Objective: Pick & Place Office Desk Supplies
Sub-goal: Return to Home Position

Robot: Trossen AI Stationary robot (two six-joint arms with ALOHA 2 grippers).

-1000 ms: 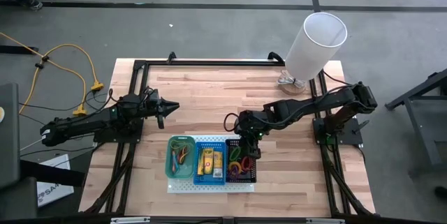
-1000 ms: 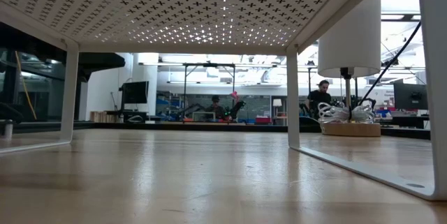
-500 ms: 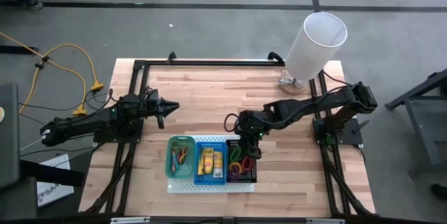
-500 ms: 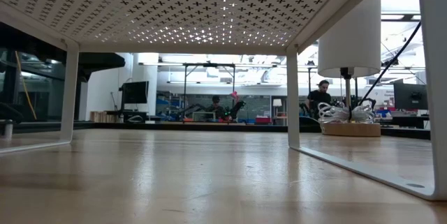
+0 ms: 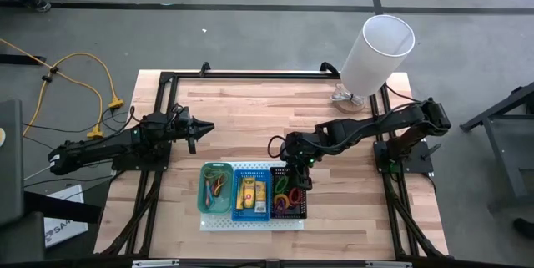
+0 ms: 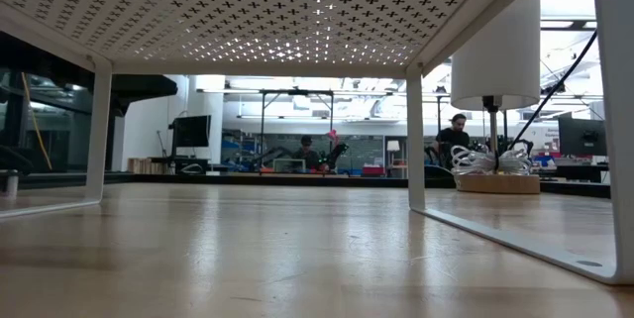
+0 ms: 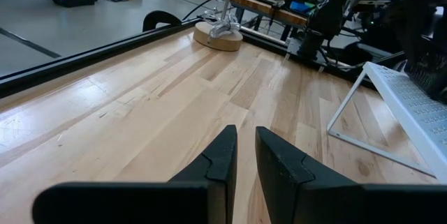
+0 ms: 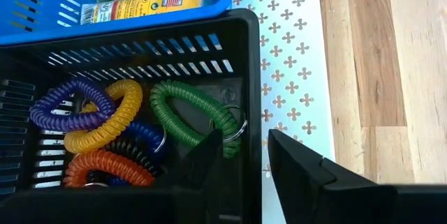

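Observation:
On the white perforated board (image 5: 250, 220) stand a green bin (image 5: 215, 189), a blue bin (image 5: 252, 193) with yellow packets (image 8: 147, 4), and a black bin (image 8: 241, 35). In the black bin lie coiled loops: purple (image 8: 66, 105), yellow (image 8: 112, 116), green (image 8: 188, 112) and orange (image 8: 105, 168). My right gripper (image 8: 244, 147) hangs open over the black bin's right wall, one finger inside and one outside, just past the green loop. I cannot tell whether it touches anything. My left gripper (image 5: 193, 133) waits above the table's left part, its fingers (image 7: 246, 140) a narrow gap apart and holding nothing.
A lamp with a tall white shade (image 5: 380, 47) and a round wooden base (image 5: 348, 101) stands at the table's far right. Bare wooden tabletop (image 5: 242, 113) lies between the arms and beyond the board. A black frame (image 5: 250, 74) runs along the far edge.

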